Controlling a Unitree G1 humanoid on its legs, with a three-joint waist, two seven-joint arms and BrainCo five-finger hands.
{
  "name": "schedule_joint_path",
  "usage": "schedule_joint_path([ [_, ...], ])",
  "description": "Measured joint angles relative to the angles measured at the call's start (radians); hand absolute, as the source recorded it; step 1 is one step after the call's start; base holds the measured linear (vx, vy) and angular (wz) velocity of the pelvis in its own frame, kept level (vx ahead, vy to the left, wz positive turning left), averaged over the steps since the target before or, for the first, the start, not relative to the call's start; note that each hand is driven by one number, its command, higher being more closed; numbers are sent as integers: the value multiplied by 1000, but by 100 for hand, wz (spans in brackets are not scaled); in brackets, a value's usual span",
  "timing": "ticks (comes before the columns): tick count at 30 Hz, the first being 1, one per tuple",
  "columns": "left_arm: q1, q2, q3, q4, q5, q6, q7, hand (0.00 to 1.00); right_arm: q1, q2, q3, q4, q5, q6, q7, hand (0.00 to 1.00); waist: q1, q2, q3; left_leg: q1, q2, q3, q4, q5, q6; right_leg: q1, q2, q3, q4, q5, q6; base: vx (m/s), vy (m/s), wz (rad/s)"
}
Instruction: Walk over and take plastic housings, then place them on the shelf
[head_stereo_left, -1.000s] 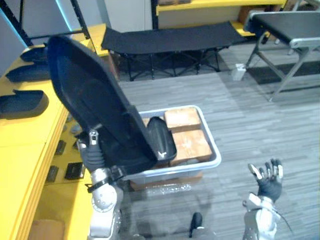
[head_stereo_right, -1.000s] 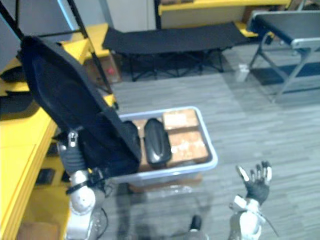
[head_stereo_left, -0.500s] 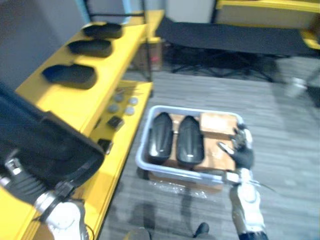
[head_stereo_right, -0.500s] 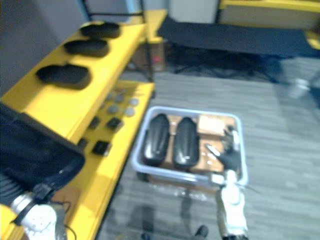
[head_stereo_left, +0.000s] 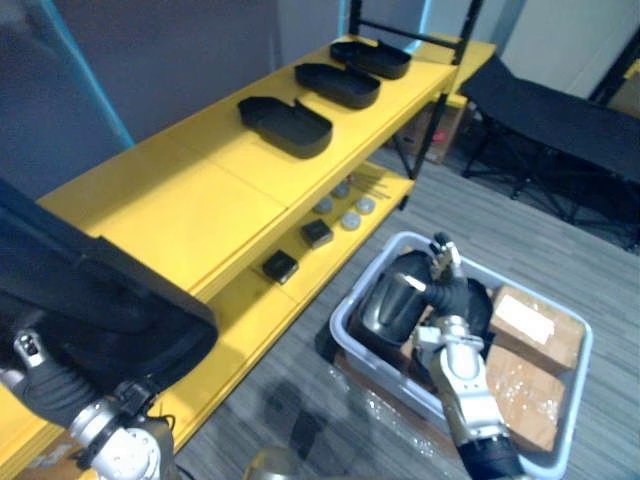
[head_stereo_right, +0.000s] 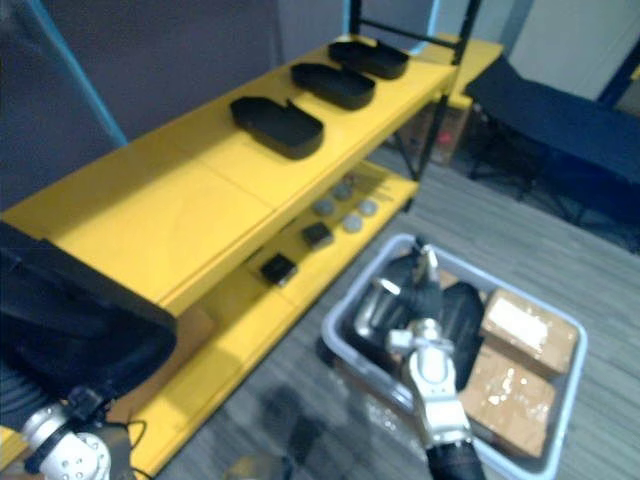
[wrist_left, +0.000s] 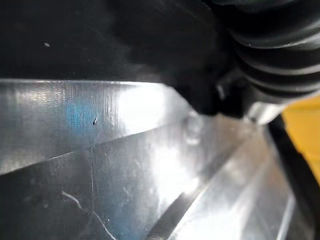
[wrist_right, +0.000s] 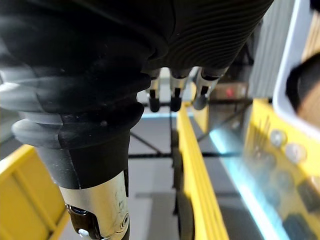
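Note:
A large black plastic housing (head_stereo_left: 95, 300) is carried at the lower left by my left hand (head_stereo_left: 48, 385), whose ribbed cover shows just under it; its dark surface (wrist_left: 75, 35) lies close before the left wrist view. Three smaller black housings (head_stereo_left: 285, 122) (head_stereo_left: 337, 84) (head_stereo_left: 371, 57) lie in a row on the yellow shelf's top board (head_stereo_left: 190, 205). Two more black housings (head_stereo_left: 393, 300) lie in a pale plastic bin (head_stereo_left: 350, 335) on the floor. My right hand (head_stereo_left: 452, 298) stands open above that bin, fingers (wrist_right: 172, 97) straight and holding nothing.
Cardboard boxes (head_stereo_left: 525, 320) take up the bin's right half. The lower shelf board (head_stereo_left: 250, 320) carries small black blocks (head_stereo_left: 280, 266) and grey discs (head_stereo_left: 350, 205). A black folding cot (head_stereo_left: 560, 110) stands at the far right on the grey floor.
The camera has swung left, so the shelf now lies across the view and the bin sits lower right. My right hand has come up over the bin. The left still carries the big housing.

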Motion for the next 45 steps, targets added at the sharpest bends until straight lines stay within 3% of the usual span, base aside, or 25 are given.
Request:
schedule_joint_path([
  [4, 10, -6, 37, 57, -3, 24, 29, 100, 0, -16, 5, -13, 3, 0, 54, 0, 1, 1, 1, -7, 16, 35, 52, -1, 0, 15, 9, -4, 0, -20, 6, 9, -59, -10],
  [8, 13, -7, 41, 64, -10, 31, 25, 100, 44, -16, 1, -23, 6, 0, 66, 0, -3, -1, 0, -30, 43, 102, 118, -1, 0, 73, 24, -74, 5, -31, 3, -10, -54, 45],
  [14, -3, -1, -5, 63, -8, 23, 10, 100, 46, -22, 2, -42, -20, -3, 77, 0, -20, 0, -5, -31, 11, 51, -7, 16, -21, 31, -10, -90, 110, -90, 1, -36, 52, 56],
  [17, -85, 42, -83, 67, -5, -3, -30, 100, 80, -26, -5, -47, -55, -40, 86, 0, -56, -29, -19, -60, -32, -47, -77, 83, -10, -25, -50, 16, 229, -120, -48, -38, 58, 115],
  [18, -159, 96, -119, 76, -5, -18, -68, 100, 85, -32, -9, -47, -73, -67, 89, 0, -77, -43, -21, -86, -48, -104, -93, 111, -10, -57, -57, 79, 287, -149, -63, -39, -21, 121],
  [20, -219, 149, -133, 87, -5, -32, -96, 100, 77, -35, -9, -48, -94, -99, 99, 0, -80, -62, -19, -114, -66, -132, -83, 123, -11, -65, -60, 105, 297, -179, -60, -61, -44, 73],
  [21, -242, 167, -131, 86, -4, -39, -109, 100, 57, -46, -9, -48, -109, -120, 109, 0, -79, -71, -11, -132, -73, -134, -64, 126, -16, -55, -60, 103, 276, -192, -37, -69, -55, 20],
  [25, -222, 163, -125, 80, -7, -42, -149, 100, -20, -126, -29, -47, -111, -156, 129, 0, -71, -31, 22, -143, -42, -108, -33, 137, -34, -34, -27, 102, 225, -204, 3, -117, -61, -11],
  [29, -221, 162, -112, 73, -17, -50, -173, 100, -72, -134, -23, -46, -134, -165, 111, 0, -66, -19, 51, -181, -21, -71, -49, 165, -65, -108, -21, 127, 241, -248, 49, -200, -34, -30],
  [32, -239, 154, -113, 72, -16, -72, -169, 100, -97, -135, -31, -45, -153, -174, 58, 0, -83, -8, 104, -223, -16, -72, -71, 203, -61, -201, -40, 134, 326, -276, 24, -222, -12, -3],
  [36, -300, 154, -110, 72, -17, -108, -140, 100, -155, -135, -45, -30, -179, -189, 8, 0, -84, -12, 170, -259, -36, -70, -69, 233, -65, -276, -76, 151, 424, -296, 25, -120, 9, 7],
  [42, -305, 150, -89, 77, -11, -121, -89, 100, -156, -118, -75, -1, -176, -235, 1, 0, -100, -12, 171, -281, -68, -91, -34, 232, -63, -261, -107, 124, 439, -302, 37, -8, 24, 17],
  [45, -278, 149, -82, 83, -2, -121, -83, 100, -133, -106, -77, -6, -170, -260, 25, 0, -100, -12, 170, -240, -88, -110, -34, 218, -47, -190, -117, 93, 413, -308, 53, 32, 28, 22],
])
